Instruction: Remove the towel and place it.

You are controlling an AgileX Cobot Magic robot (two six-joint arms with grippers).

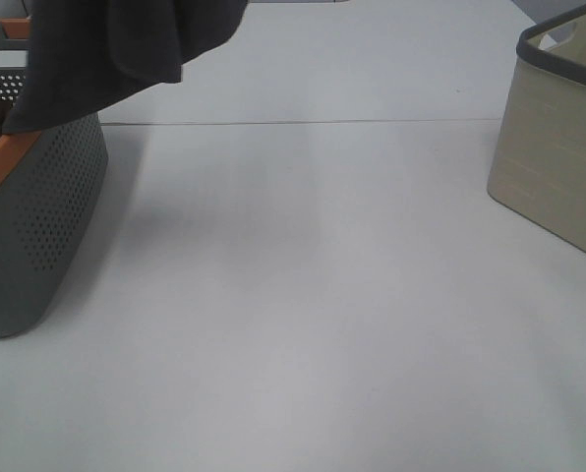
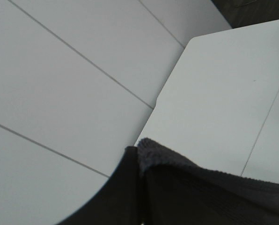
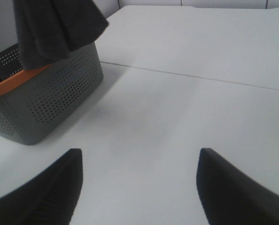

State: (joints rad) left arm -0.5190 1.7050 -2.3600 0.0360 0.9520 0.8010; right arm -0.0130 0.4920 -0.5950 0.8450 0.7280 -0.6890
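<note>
One dark, ribbed towel hangs at the upper left, pinched by the left gripper, above one grey perforated basket. One beige woven bin stands at the right. The right gripper is spread over the white desk.

A dark cloth towel hangs above the perforated grey plastic basket at the white desk's left; a beige fabric bin stands opposite.

the right gripper has two black, rounded fingers, one faintly ridged on its surface.
</note>
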